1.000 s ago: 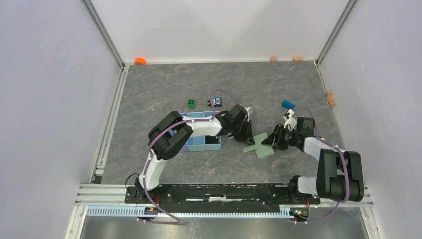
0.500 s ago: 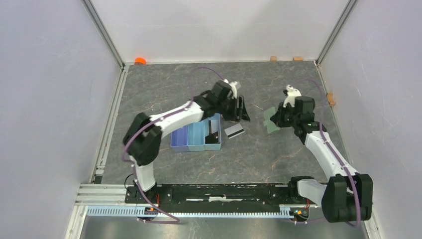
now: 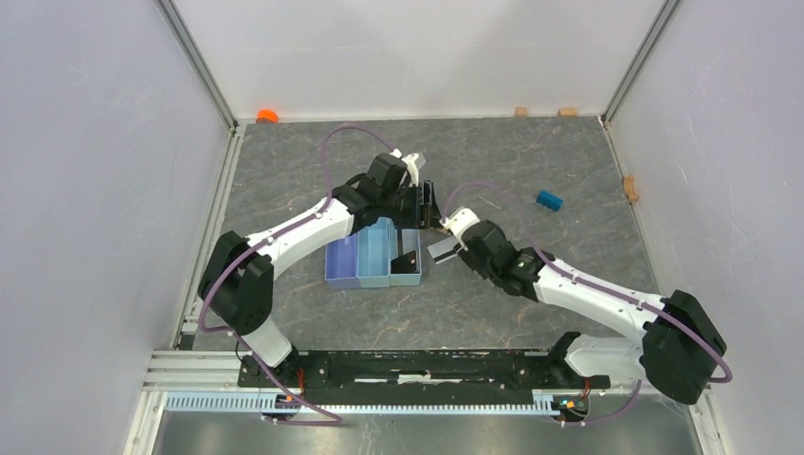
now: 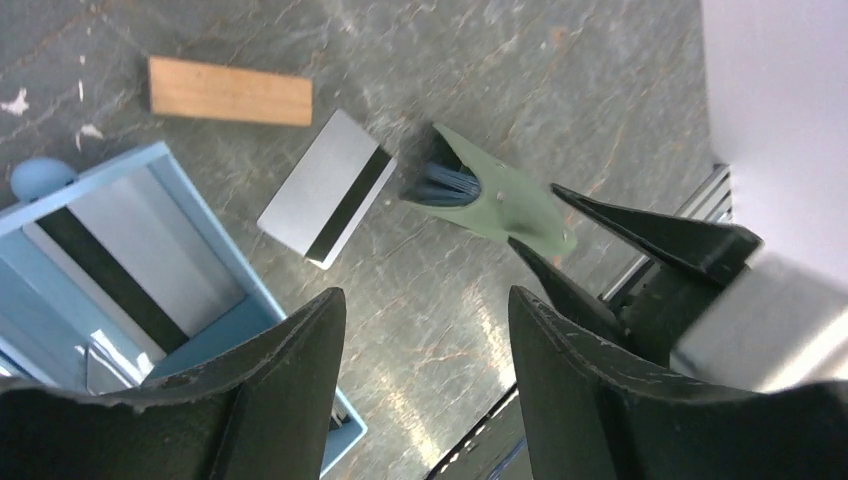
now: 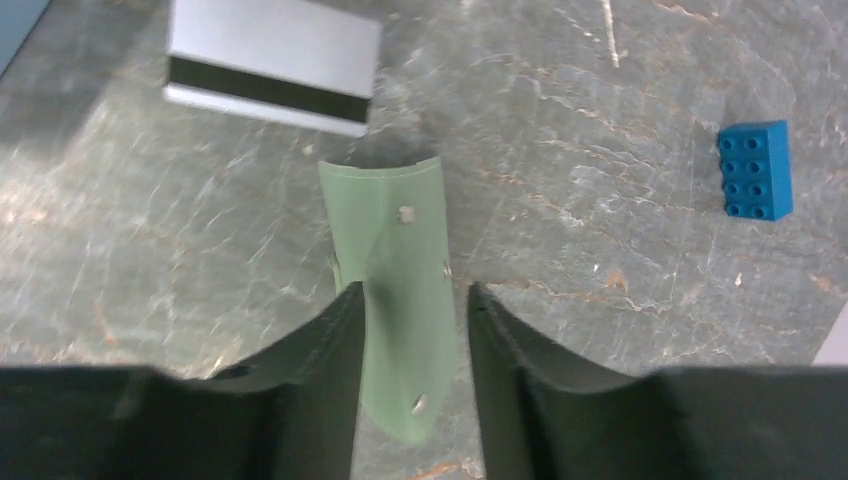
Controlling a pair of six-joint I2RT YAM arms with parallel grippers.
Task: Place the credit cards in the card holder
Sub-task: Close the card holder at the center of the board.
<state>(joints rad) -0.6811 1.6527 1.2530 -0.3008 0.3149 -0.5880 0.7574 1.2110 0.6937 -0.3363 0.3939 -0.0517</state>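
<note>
The right gripper (image 5: 412, 290) grasps the wallet (image 5: 385, 220). In the right wrist view the green flap sits pinched between the two dark fingers at bottom centre, bowed and lifted off the table (image 3: 531, 152), with small studs showing. Just above it in that frame, apart from it, a card (image 5: 272, 65) lies flat on the table, grey with its dark stripe up. The blue block (image 5: 757, 168) is at the right of the frame, well apart.

The left gripper (image 4: 425, 300) is released, its fingers spread with nothing between them, hovering over the table. In its wrist view the card is at upper centre. The wallet is just right of it, with the right gripper's fingers coming onto it from the right edge. A wooden block (image 4: 230, 91) is at upper left. At the left edge is the tray (image 4: 215, 230), with a second card (image 4: 150, 265), dark-striped, lying in the compartment nearest the loose card.

Half a second ago, in the top view, the right arm held the wallet at centre right of the frame, well apart from the card. Now that arm has swung in to the middle and the wallet is just beside the card. The left gripper has shifted left, from above the card in the frame to above the tray's upper right corner. The blue block, then hidden behind the right arm, now shows. Card and tray lie where they did
</note>
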